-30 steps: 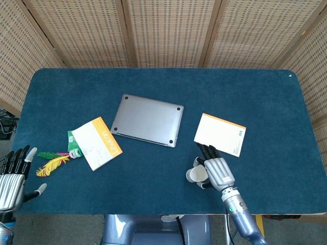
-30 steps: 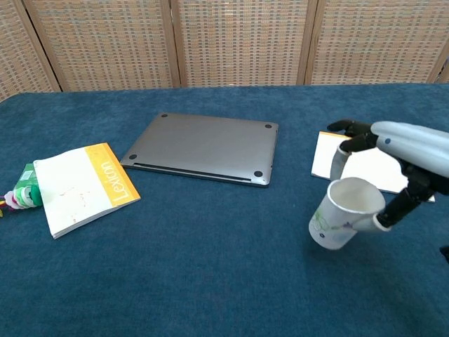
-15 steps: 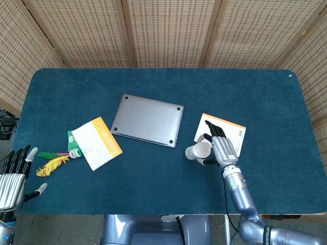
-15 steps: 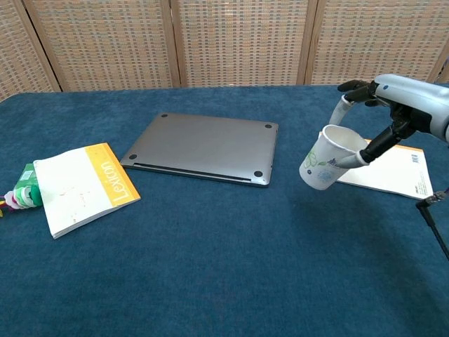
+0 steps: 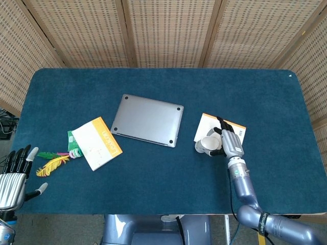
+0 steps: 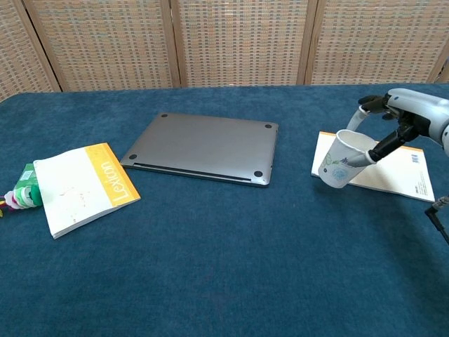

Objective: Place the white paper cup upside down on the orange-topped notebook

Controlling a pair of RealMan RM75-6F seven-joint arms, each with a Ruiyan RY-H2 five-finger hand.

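Observation:
The white paper cup (image 5: 207,145) (image 6: 342,168), printed with a small green and blue pattern, hangs tilted with its mouth up and to the right. My right hand (image 5: 231,144) (image 6: 394,121) grips it by the rim and side. The cup is above the left edge of the white notebook with an orange strip along its far edge (image 5: 210,126) (image 6: 393,168), which lies flat on the blue table at the right. My left hand (image 5: 13,176) hovers at the front left corner, fingers apart and holding nothing; the chest view does not show it.
A closed grey laptop (image 5: 148,120) (image 6: 203,147) lies bottom-up mid-table. Left of it are a second orange-striped notebook marked Lexicon (image 5: 97,143) (image 6: 77,186), a green packet (image 5: 75,145) (image 6: 24,189) and coloured feathers (image 5: 51,163). Wicker screens stand behind the table.
My right hand has carried the cup from near the table's front edge away from me, to above the notebook's left edge. The left hand has stayed put.

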